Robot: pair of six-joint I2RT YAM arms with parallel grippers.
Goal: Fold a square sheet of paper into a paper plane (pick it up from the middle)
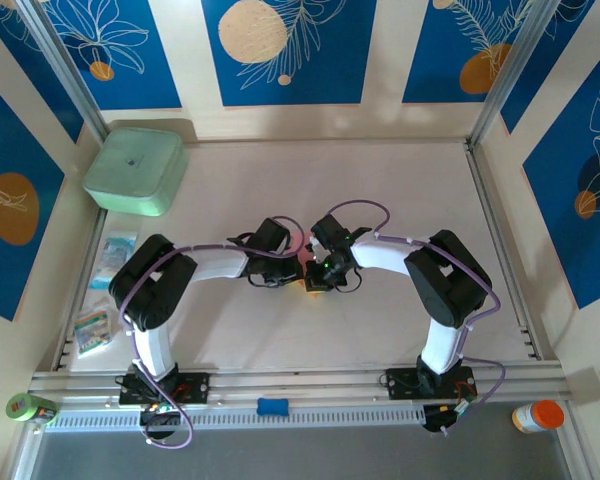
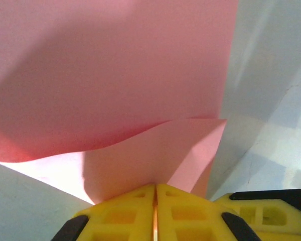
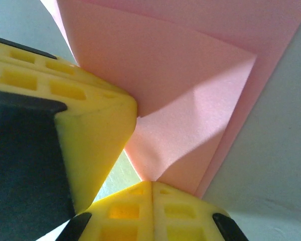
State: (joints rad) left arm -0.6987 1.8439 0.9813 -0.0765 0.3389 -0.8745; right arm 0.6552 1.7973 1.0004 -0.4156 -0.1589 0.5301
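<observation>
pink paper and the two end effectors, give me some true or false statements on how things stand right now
1. The left end effector is shut on the pink paper. True.
2. The right end effector hangs open, away from the paper. False: it is shut on the paper too.
3. The mint-green box stands far left, apart from the paper. True.
4. The paper lies as one flat, unfolded layer. False: a folded flap overlaps another layer.

Pink square sheet of paper, folded over, flap bowed
</observation>
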